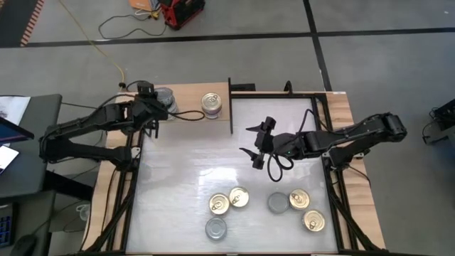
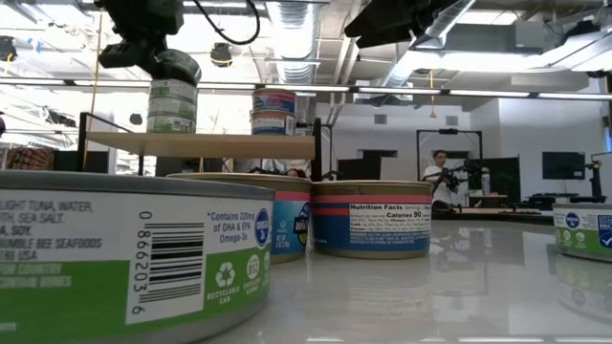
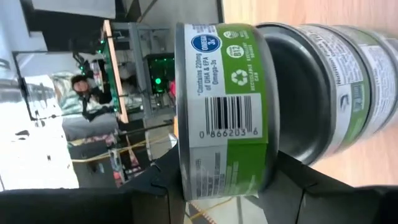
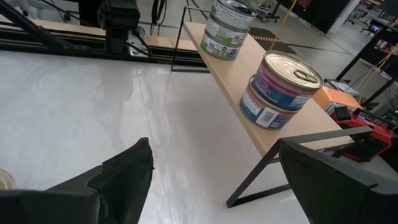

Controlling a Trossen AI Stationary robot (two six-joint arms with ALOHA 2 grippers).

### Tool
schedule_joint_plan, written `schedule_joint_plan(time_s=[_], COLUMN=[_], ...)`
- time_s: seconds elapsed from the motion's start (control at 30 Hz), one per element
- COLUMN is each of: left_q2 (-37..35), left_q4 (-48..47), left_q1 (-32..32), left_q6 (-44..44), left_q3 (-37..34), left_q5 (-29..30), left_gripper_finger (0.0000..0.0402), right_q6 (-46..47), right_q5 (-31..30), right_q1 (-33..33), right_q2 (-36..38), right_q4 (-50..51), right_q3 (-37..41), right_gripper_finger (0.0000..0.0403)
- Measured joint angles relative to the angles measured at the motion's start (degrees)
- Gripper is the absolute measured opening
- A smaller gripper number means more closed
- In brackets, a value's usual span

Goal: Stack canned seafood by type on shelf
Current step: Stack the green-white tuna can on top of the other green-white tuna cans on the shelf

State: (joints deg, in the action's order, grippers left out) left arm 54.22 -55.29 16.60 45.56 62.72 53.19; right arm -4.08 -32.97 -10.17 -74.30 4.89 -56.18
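White glossy tabletop [image 1: 185,178]; light wooden shelf [image 1: 188,107] at its far edge holds two pink-labelled tins [image 1: 212,104]; left gripper [image 1: 158,108] clamps green-labelled tin [image 3: 224,112] onto green stack [image 4: 229,22]; right gripper [image 1: 257,146] splayed, empty; six tins [image 1: 229,201] remain.

High view: overhead, facing straight down on the whole white tabletop [image 1: 185,178].
Low view: table height, facing level across, very near a green-labelled round tin [image 2: 124,253].
Left wrist view: close against a green-labelled tin [image 3: 224,112].
Right wrist view: farther off, facing the light wooden shelf board [image 4: 249,81], shared with the high and low views.
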Motion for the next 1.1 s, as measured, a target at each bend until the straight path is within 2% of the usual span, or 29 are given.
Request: schedule_joint_plan(time_s=[0.2,0.63,1.1], left_q2=[-0.1,-0.1,-0.1], left_q4=[-0.4,-1.8,-4.8], left_q1=[-0.1,-0.2,-3.2], left_q6=[-0.6,1.8,3.2], left_q3=[0.0,0.0,2.7], left_q5=[-0.5,0.1,-0.9], left_gripper_finger=[0.0168,0.0236,0.024], right_q6=[0.0,-0.2,-0.9], right_q5=[0.0,0.0,0.0], right_q1=[0.0,0.2,1.0], right_q2=[0.0,0.0,0.0], right_q4=[0.0,-2.0,-4.5], right_q3=[0.0,1.1,2.3], right_gripper_finger=[0.0376,0.0376,0.0376])
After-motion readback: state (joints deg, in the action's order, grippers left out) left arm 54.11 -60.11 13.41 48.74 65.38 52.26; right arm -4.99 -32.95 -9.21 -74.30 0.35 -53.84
